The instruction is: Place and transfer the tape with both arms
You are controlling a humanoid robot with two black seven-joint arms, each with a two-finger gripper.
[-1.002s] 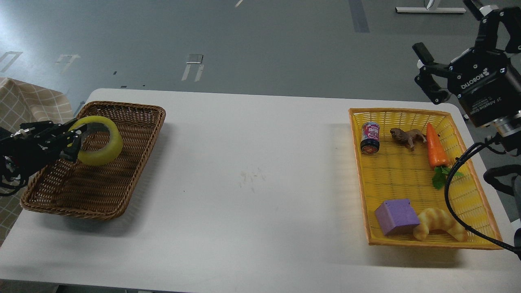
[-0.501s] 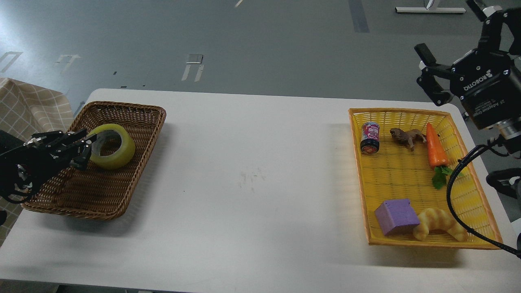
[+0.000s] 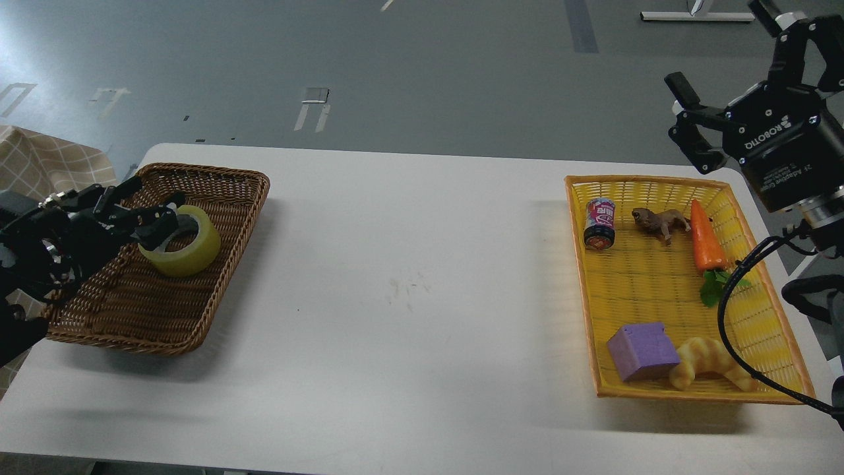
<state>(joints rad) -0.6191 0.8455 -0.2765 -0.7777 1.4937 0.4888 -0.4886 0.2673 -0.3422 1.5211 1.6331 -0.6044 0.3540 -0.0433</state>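
Note:
The tape (image 3: 186,248), a yellow translucent roll with a pale core, lies flat in the far part of the brown wicker basket (image 3: 217,290) at the table's left. My left gripper (image 3: 158,198) is just left of and above the roll, with its fingers spread; one fingertip (image 3: 173,201) overlaps the roll's far-left rim. My right gripper (image 3: 686,122) is open and empty, held high beyond the far right corner of the yellow basket (image 3: 587,297).
The yellow basket holds a small can (image 3: 600,223), a toy animal (image 3: 659,221), a carrot (image 3: 705,241), a purple block (image 3: 643,351) and a croissant (image 3: 712,371). A black cable (image 3: 728,310) hangs over its right side. A checked cloth (image 3: 39,165) is at far left.
My left gripper has lowered the tape from the air into the wicker basket, where it now lies flat, and its fingers have spread apart. My right arm has barely moved.

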